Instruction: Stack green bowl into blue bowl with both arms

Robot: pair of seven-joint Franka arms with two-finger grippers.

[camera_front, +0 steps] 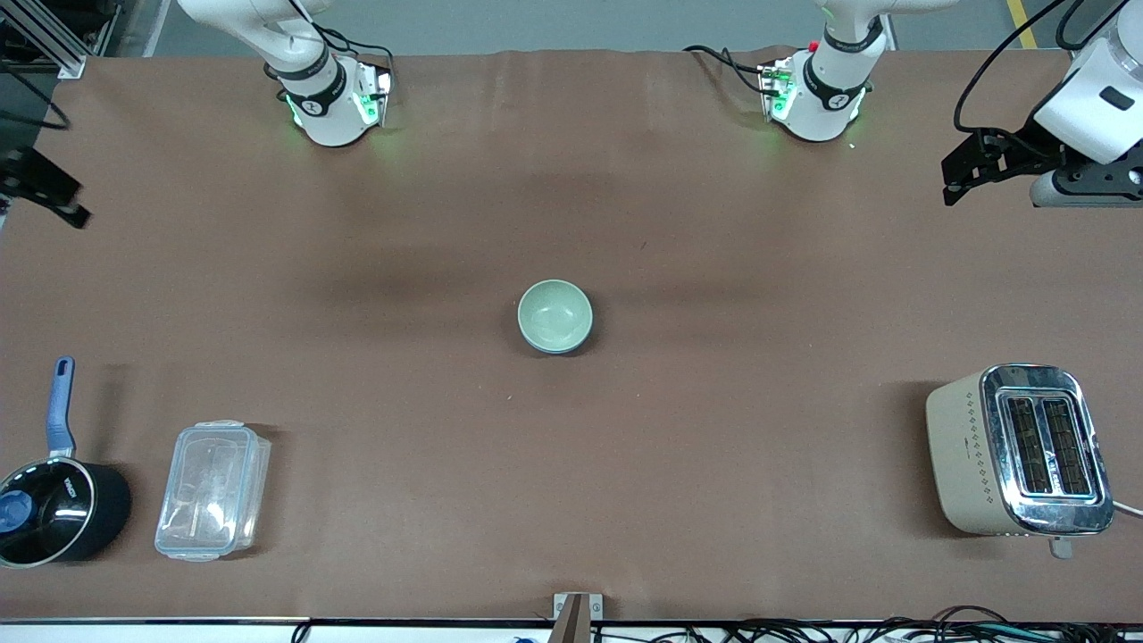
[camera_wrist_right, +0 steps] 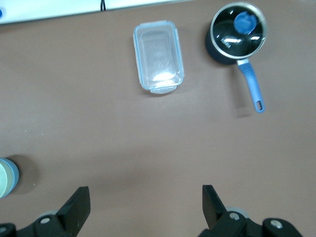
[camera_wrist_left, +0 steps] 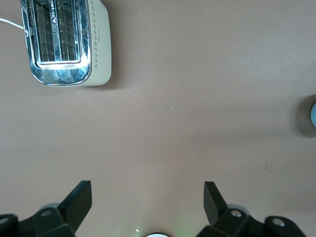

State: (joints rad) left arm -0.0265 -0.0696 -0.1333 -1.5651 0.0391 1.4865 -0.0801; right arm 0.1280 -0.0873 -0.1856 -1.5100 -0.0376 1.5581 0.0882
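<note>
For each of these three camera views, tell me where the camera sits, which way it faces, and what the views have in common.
Front view: high across the table, facing both arm bases; the green bowl sits nested in the blue bowl mid-table.
Left wrist view: on the left arm, looking down past the open left gripper at the toaster.
Right wrist view: on the right arm, looking down past the open right gripper at the clear container and saucepan.
Shared: both wrist views catch the bowls at an edge.

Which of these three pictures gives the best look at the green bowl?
The front view: the green bowl shows whole from above, nested in the blue bowl at mid-table. The right wrist view catches only a cut-off sliver of it at the picture's edge; the left wrist view shows just a bluish edge, no green.
</note>
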